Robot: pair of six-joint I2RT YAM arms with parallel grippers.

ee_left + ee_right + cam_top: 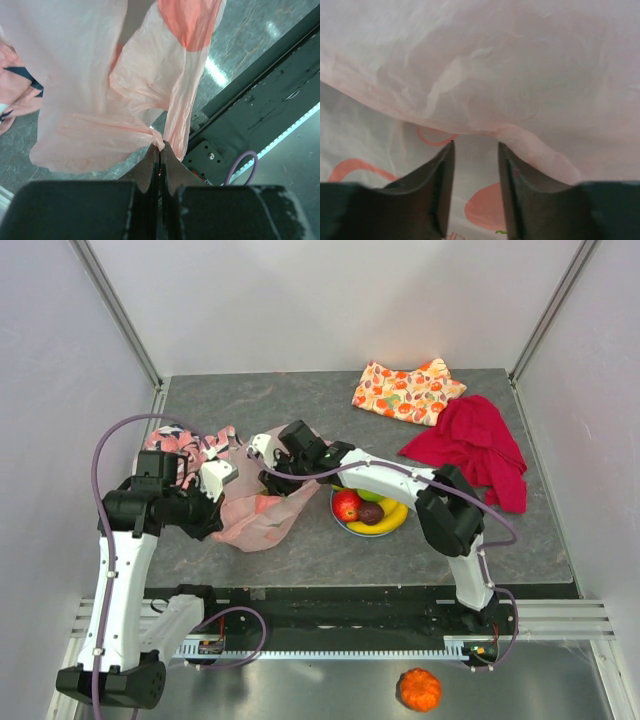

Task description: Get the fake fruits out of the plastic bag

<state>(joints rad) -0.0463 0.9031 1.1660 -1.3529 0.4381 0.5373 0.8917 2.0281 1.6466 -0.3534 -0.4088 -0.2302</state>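
The pink plastic bag (pixel 262 517) lies crumpled left of the blue plate (pixel 345 524). On the plate sit a red apple (pixel 347 505), a yellow banana (pixel 385 520), a dark purple fruit (pixel 370 512) and a green fruit (pixel 369 494). My left gripper (pixel 215 523) is shut on a fold of the bag (pixel 100 125), pinched at my fingertips (pixel 150 156). My right gripper (pixel 268 480) is in the bag's open mouth, open, its fingers (pixel 442 180) against the bag film (pixel 485 65) with nothing between them. No fruit shows inside the bag.
A pink-and-black patterned cloth (pixel 195 447) lies behind the left gripper. A fruit-print orange cloth (pixel 405 390) and a red cloth (pixel 478 445) lie at the back right. A small orange pumpkin (pixel 419 689) sits off the table at the front.
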